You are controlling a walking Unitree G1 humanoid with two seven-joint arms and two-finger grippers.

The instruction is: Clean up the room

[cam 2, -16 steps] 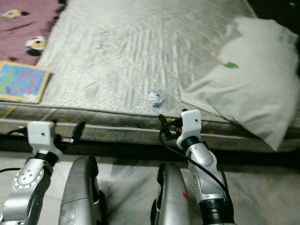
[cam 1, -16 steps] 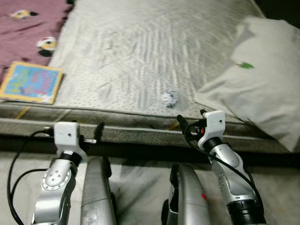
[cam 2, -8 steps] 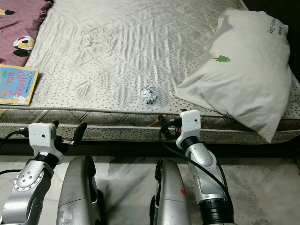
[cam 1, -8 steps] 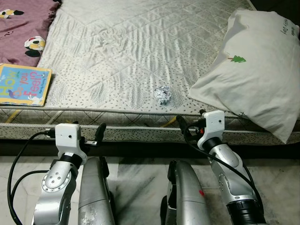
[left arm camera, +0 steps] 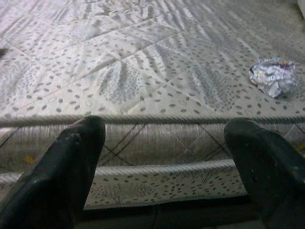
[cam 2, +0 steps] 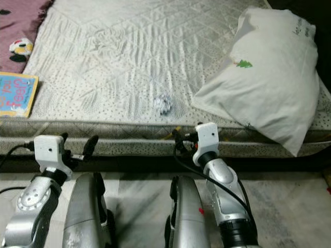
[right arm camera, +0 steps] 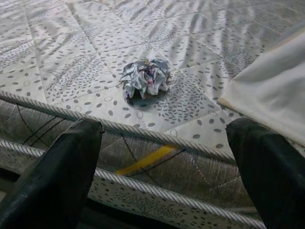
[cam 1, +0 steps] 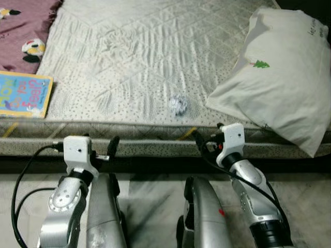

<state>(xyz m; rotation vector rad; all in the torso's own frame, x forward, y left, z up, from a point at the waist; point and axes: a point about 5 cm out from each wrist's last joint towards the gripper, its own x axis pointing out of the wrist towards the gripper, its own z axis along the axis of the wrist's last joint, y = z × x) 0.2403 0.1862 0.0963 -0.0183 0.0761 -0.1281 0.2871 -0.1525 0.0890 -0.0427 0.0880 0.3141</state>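
Crumpled wrapper (right arm camera: 143, 78) on mattress (cam 1: 139, 57), just beyond right gripper (right arm camera: 162, 176), fingers spread apart

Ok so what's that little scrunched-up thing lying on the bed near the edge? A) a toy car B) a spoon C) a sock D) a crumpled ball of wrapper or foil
D: the crumpled wrapper is a shiny, wrinkled wad with bits of print on it, lying on the mattress near its front edge, apart from the pillow, with the right gripper open just short of the bed.
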